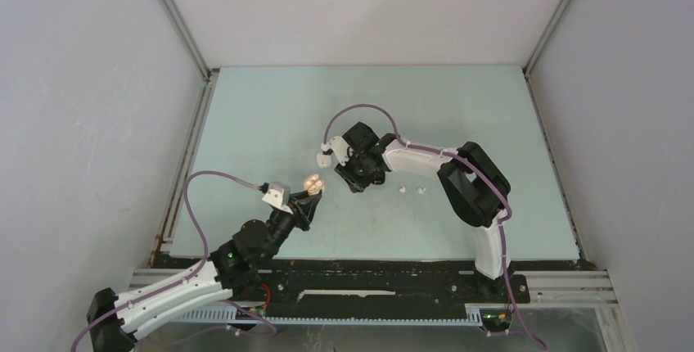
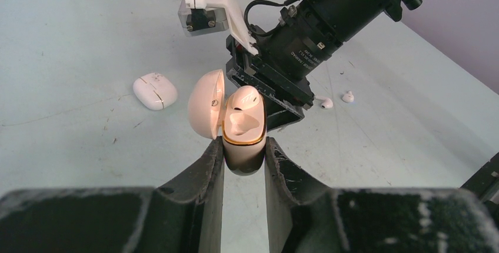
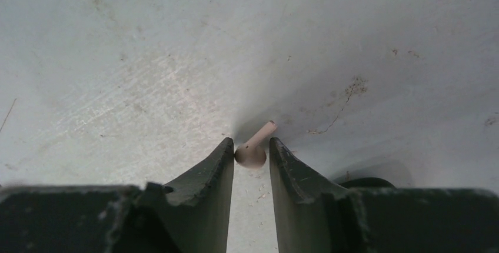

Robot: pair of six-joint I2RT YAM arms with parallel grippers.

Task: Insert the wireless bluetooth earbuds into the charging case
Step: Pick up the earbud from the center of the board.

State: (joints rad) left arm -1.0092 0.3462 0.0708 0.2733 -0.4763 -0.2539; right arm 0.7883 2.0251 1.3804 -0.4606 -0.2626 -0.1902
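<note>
1. Left gripper [image 2: 244, 145] clamps the open case [image 2: 242, 154]; one earbud [image 2: 244, 112] sits inside.
2. Right gripper [image 3: 252, 147] straddles a second earbud [image 3: 253, 153] with its jaws part open.
3. Two loose earbuds [image 2: 326, 103] lie side by side on the table [image 1: 270, 106].

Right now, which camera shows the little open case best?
The left wrist view: the charging case is close up, lid open, gripped in the left jaws. Top external shows it only as a tiny bright speck. The right wrist view misses it, showing just an earbud between the right jaws.
</note>
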